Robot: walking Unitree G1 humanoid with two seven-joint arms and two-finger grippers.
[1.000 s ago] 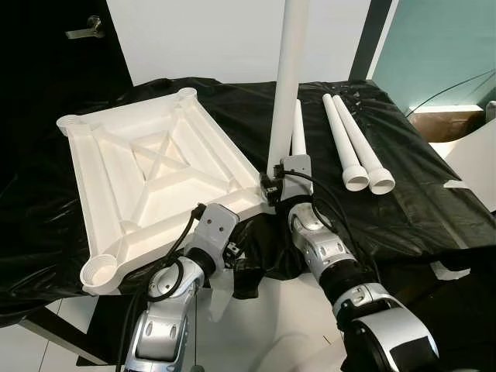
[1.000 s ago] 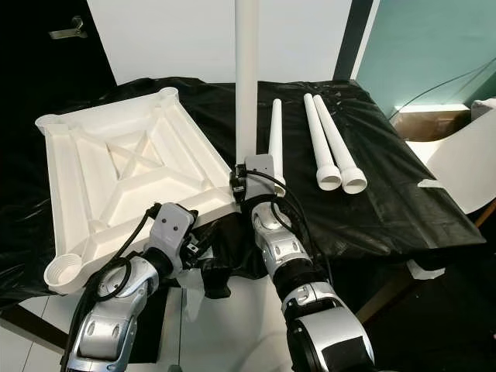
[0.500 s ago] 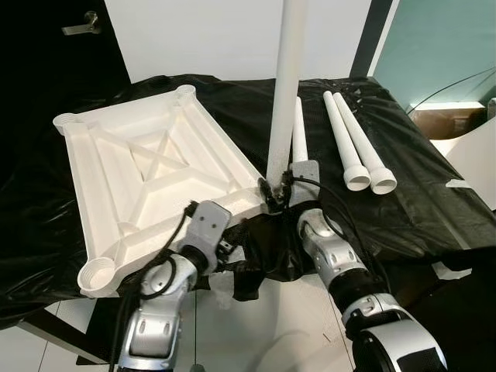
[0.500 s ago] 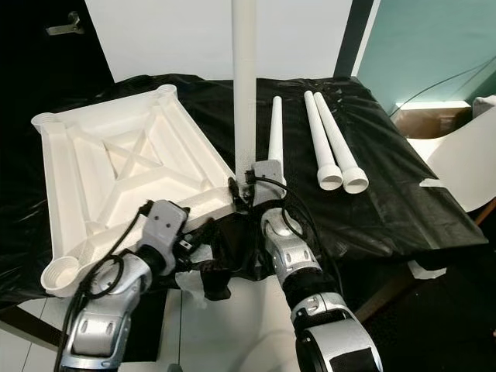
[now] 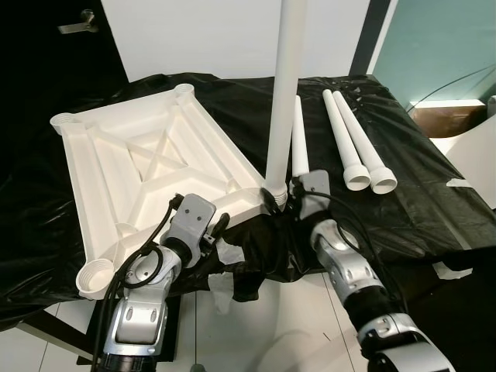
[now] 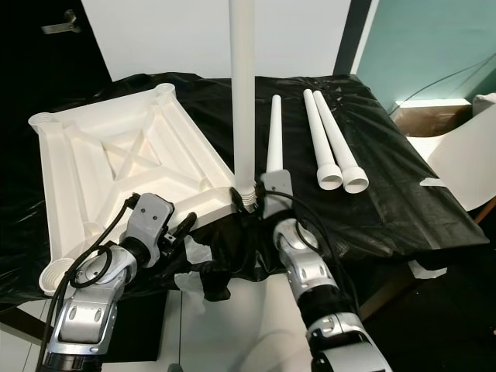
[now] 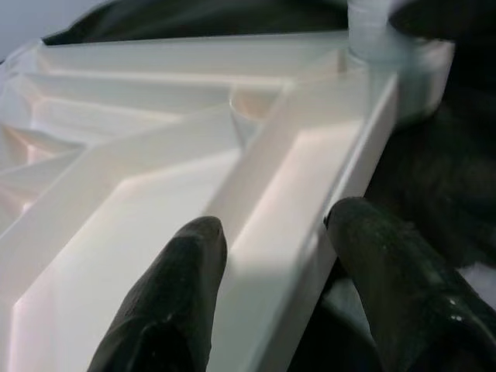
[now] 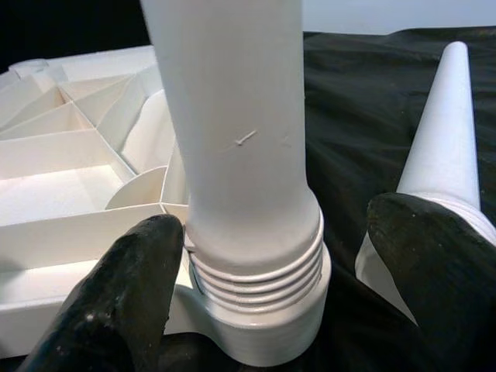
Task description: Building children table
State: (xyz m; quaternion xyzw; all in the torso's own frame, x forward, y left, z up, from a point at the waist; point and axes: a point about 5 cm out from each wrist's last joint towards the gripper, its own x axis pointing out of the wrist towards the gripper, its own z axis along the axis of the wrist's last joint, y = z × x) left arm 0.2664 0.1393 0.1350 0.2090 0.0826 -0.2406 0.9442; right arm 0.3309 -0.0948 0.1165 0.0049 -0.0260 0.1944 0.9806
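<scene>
The white tabletop (image 5: 147, 170) lies upside down on the black cloth, ribs up. One white leg (image 5: 283, 93) stands upright, its threaded end in the near right corner socket (image 8: 256, 325). My right gripper (image 8: 279, 221) is open. Its fingers (image 8: 116, 302) flank the base of the leg, with a gap on one side. My left gripper (image 7: 277, 221) straddles the tabletop's near rim (image 7: 294, 201), one finger inside and one outside, open around the wall. Three loose legs lie on the cloth: one (image 5: 298, 136) just beyond the upright leg, and a pair (image 5: 353, 143) further right.
The black cloth (image 5: 418, 209) covers the worktable and hangs crumpled over the near edge between my arms. White floor (image 5: 256, 325) lies below. A dark door with a handle (image 5: 77, 27) stands at the far left. A white panel (image 5: 473, 155) lies at the right.
My right gripper has dropped back from the leg, so the threaded base now shows in the corner socket. My left arm has shifted left and its fingers now sit over the near rim.
</scene>
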